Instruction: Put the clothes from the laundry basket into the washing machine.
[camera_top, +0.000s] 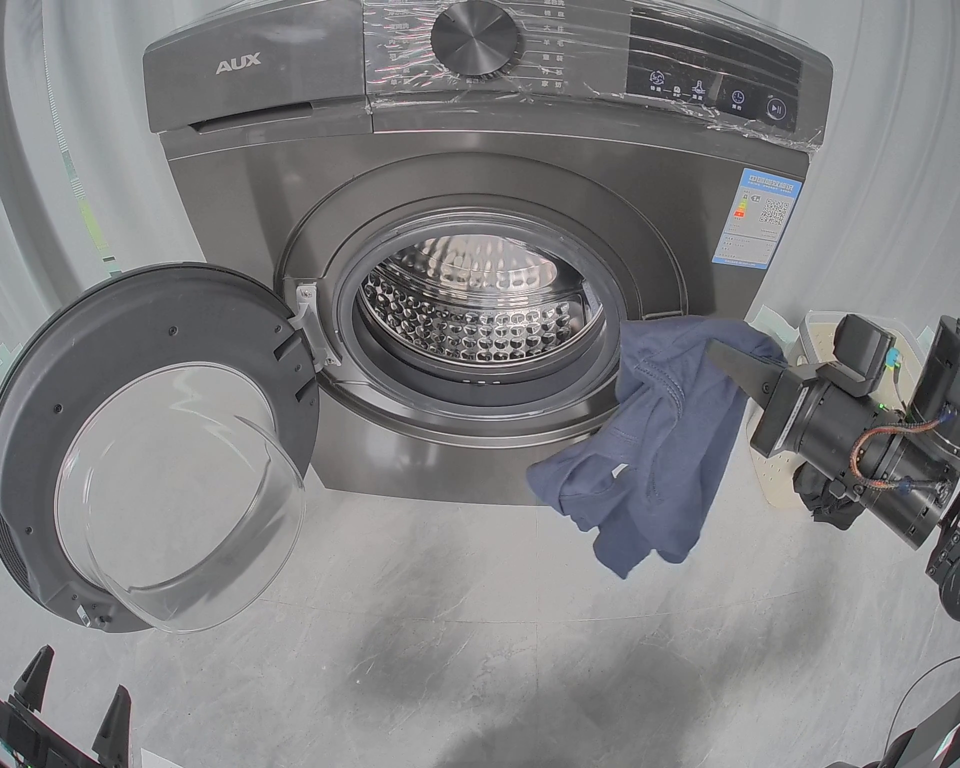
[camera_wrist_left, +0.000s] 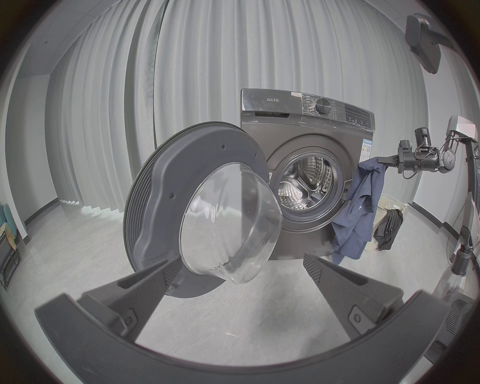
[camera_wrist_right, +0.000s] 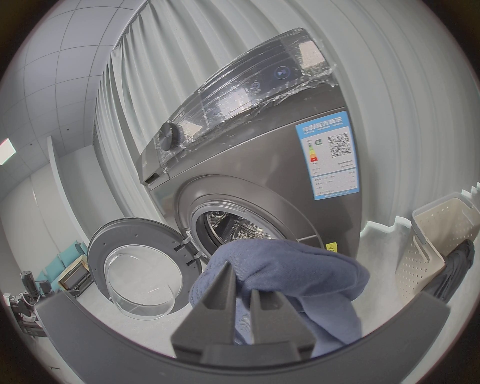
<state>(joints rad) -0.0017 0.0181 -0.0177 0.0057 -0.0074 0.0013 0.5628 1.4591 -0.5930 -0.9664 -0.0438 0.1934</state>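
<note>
Right gripper (camera_top: 722, 356) is clamping a blue garment (camera_top: 660, 440) at middle right; the cloth is hanging just right of the washing machine's (camera_top: 480, 150) open drum, with its door (camera_top: 150, 330) swung left. Left gripper (camera_top: 75, 700), lower left, is hanging spread and empty. The laundry basket (camera_top: 815, 330) is sitting far right.

Pale pleated curtain (camera_top: 880, 200) hangs behind and to both sides of what I face, running down to a light grey marbled floor (camera_top: 450, 620), with a dark baseboard (camera_wrist_left: 42, 210) along the far wall. Overhead I see a gridded tile ceiling (camera_wrist_right: 65, 60) with one lit panel light (camera_wrist_right: 6, 150), plus a grey box-like device (camera_wrist_left: 425, 35) mounted high up near the curtain. Far across the room a teal sofa (camera_wrist_right: 70, 252) sits against the wall, with a low wood-topped table (camera_wrist_right: 75, 277) just beside it.
</note>
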